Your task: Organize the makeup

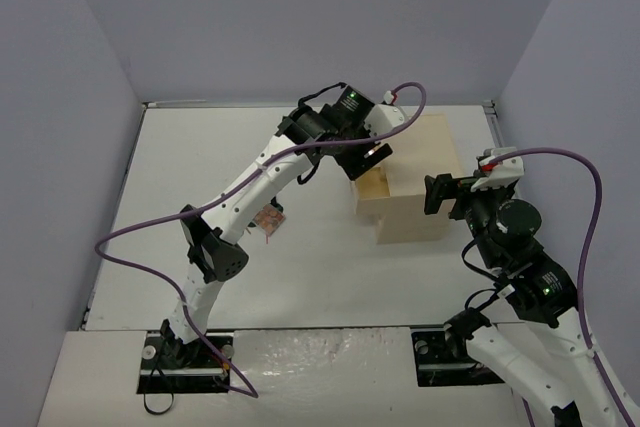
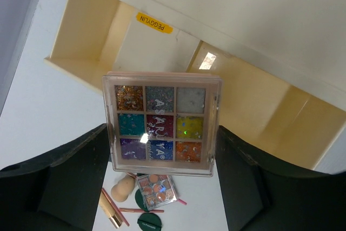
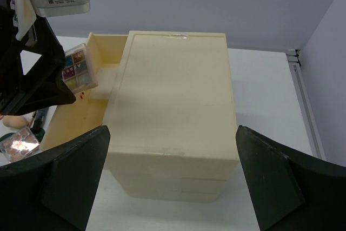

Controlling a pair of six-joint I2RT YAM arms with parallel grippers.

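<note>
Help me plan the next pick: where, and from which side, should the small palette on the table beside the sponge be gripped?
Probably its two opposite straight edges, coming from above: the small palette lies flat and thin, with the sponge and pink pencils crowding its sides.

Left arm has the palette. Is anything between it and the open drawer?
Nothing visible does. The left gripper holds the palette right above the open drawer. The compartments under it look bare, apart from a white box with a yellow label and one small shiny spot I cannot identify.
</note>
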